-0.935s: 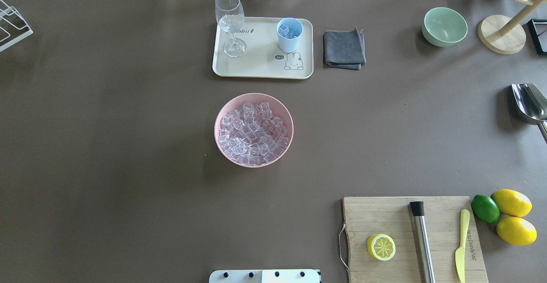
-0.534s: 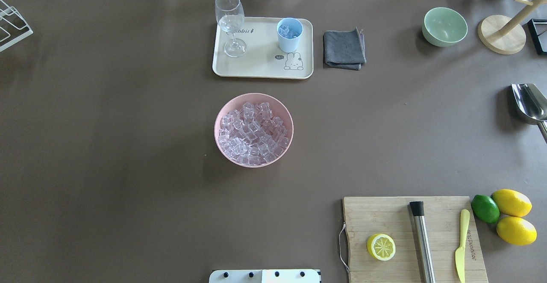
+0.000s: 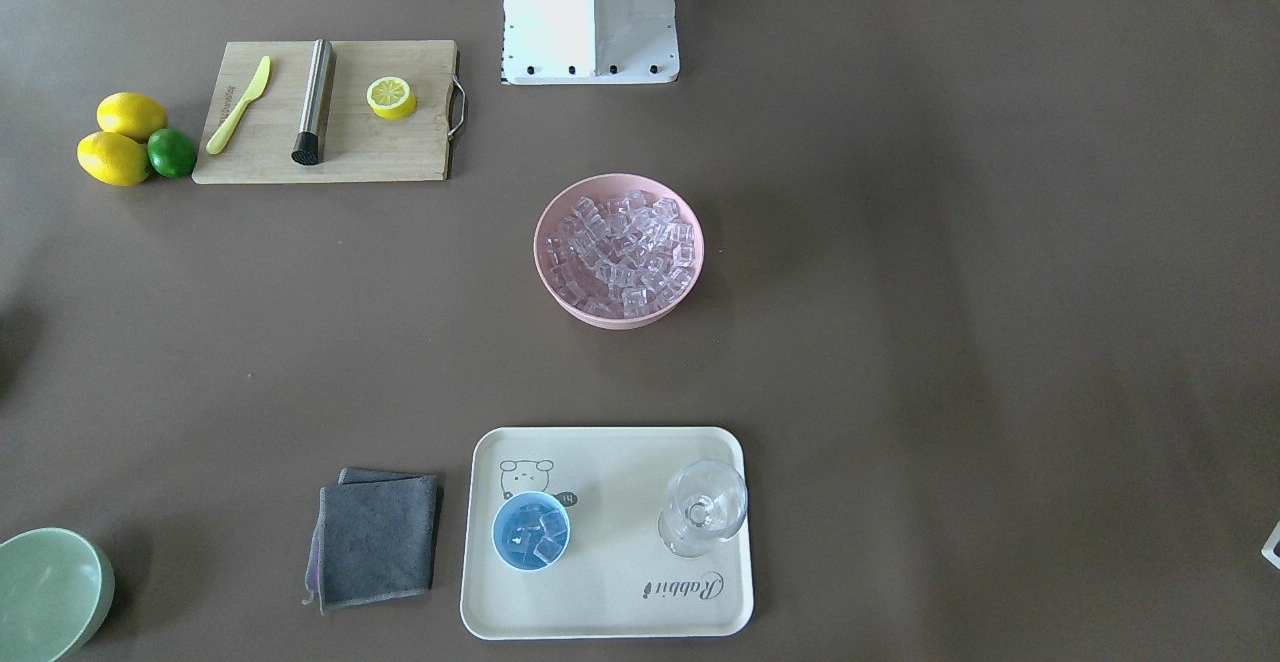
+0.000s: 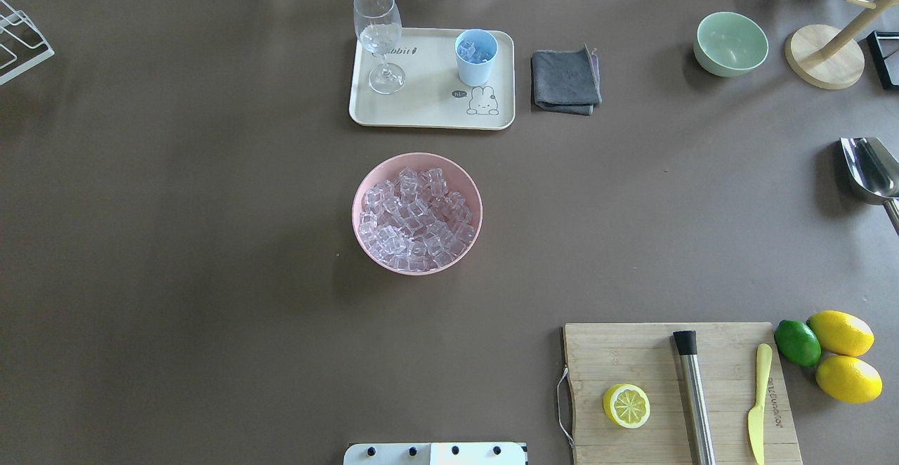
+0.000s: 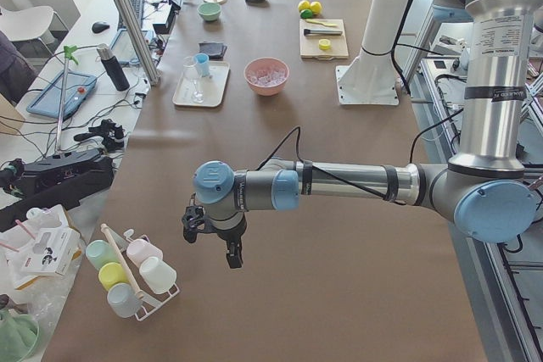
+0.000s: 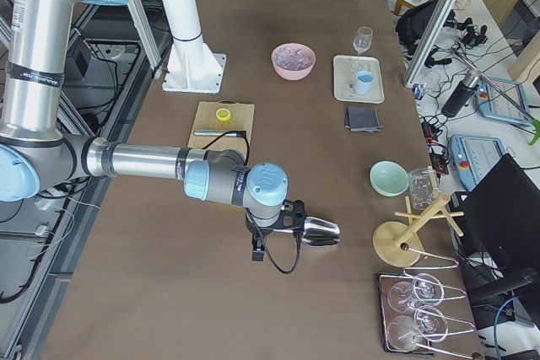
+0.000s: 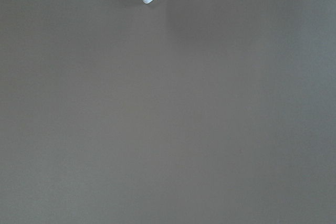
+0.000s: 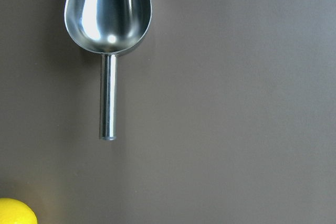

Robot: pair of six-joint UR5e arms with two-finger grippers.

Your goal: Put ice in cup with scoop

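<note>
The ice (image 4: 416, 219) fills a pink bowl (image 4: 365, 191) at the table's middle. A few more cubes lie inside the light-blue cup (image 4: 476, 57), which stands upright on a cream tray (image 4: 428, 110). The silver scoop (image 4: 871, 170) lies on the table at the far right edge; the right wrist view shows its trough and rod handle (image 8: 108, 98) with no fingers near. The right gripper (image 6: 258, 249) hangs over the scoop's handle end, the left gripper (image 5: 216, 247) over bare table far left. Both show only in side views, and both are open and empty.
A wine glass (image 4: 379, 36) shares the tray. Beside it lie a grey cloth (image 4: 565, 80) and a green bowl (image 4: 730, 43). A cutting board (image 4: 674, 395) with half lemon, steel cylinder and knife sits front right, next to lemons and a lime. A white rack (image 4: 17, 47) stands far left.
</note>
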